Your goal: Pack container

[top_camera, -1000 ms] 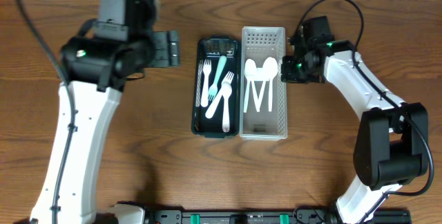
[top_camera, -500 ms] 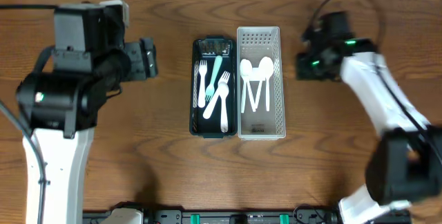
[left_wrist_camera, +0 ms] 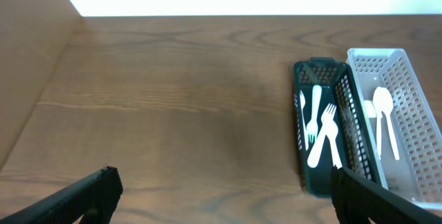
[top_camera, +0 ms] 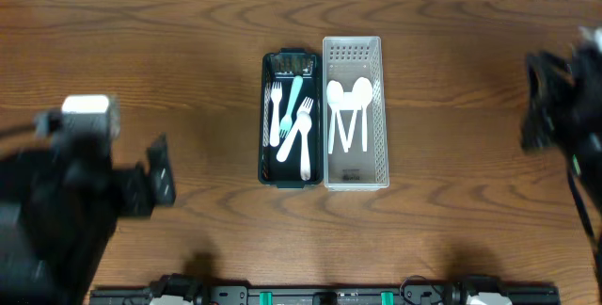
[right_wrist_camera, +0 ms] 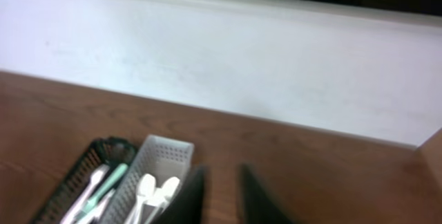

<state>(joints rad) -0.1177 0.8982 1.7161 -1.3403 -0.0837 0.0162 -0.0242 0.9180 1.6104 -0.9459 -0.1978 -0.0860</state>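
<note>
The overhead camera looks straight down from well above the tabletop [top_camera: 188, 60], with the dark basket [top_camera: 292, 181] and the white basket [top_camera: 356, 171] side by side at mid-frame. The left wrist camera sits high and off to one side, angled down across bare wood — both baskets lie at its right edge, and the left gripper [left_wrist_camera: 228, 207] shows in the bottom corners. The right wrist camera, blurred, faces the far white wall [right_wrist_camera: 207, 58] — the same baskets at lower left, the right gripper [right_wrist_camera: 222, 200] at bottom centre.

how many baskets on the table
2: a dark basket mid-table, and a white basket side by side with it on its right. None looks hidden.
</note>
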